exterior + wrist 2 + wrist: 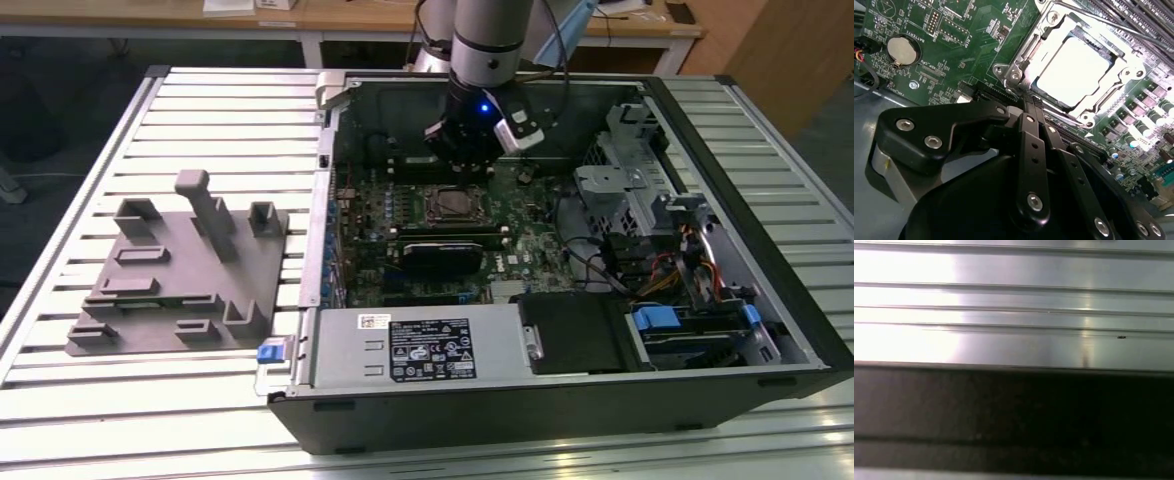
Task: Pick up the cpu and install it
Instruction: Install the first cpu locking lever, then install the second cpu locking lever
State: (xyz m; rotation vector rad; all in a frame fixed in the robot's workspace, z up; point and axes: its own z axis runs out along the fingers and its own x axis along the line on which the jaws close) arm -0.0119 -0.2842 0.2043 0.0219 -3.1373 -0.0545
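The cpu (pixel 1071 70) is a silvery-white square lying flat inside the metal socket frame (pixel 1019 70) on the green motherboard (pixel 954 45). In the second wrist view my gripper (pixel 1032 103) hovers just beside the socket's edge. Its two thin black fingers (pixel 1029 145) are pressed together with nothing between them. In the exterior view the gripper (pixel 465 168) hangs inside the open computer case, just behind the socket (pixel 451 205), where the cpu itself is hard to make out.
A grey plastic tray (pixel 174 270) lies on the slatted metal table (pixel 200 100), at the exterior view's left of the case. Inside the case, a black fan block (pixel 447 250), a power supply (pixel 414 345) and drive cages (pixel 654 200) surround the socket.
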